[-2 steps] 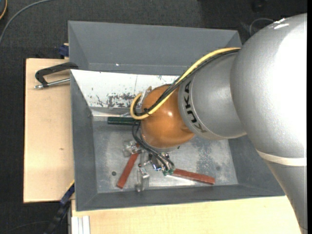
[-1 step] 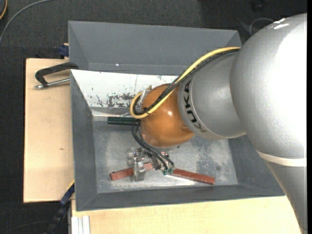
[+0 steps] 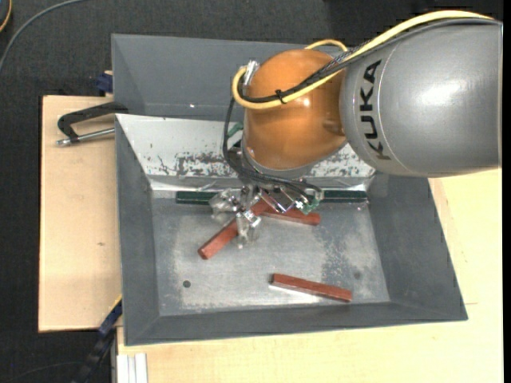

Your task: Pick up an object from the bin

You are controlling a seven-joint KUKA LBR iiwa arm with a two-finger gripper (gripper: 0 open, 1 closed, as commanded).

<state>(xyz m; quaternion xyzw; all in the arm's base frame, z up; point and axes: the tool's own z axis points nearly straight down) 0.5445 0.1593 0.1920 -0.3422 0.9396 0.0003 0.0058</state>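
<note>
My gripper [image 3: 242, 220] is low in the middle of the bin, below the orange wrist cover. A red-brown flat stick [image 3: 217, 244] lies slantwise on the floor, and its upper right end reaches right under the gripper. A second red-brown stick [image 3: 297, 214] lies just right of the gripper, partly hidden by it. A third one [image 3: 310, 287] rests flat near the front wall, well apart from the gripper.
A long dark green strip [image 3: 195, 199] lies along the foot of the back wall, passing behind the gripper. A small dark dot [image 3: 186, 284] sits on the floor at the front left. The arm covers the bin's right rear part.
</note>
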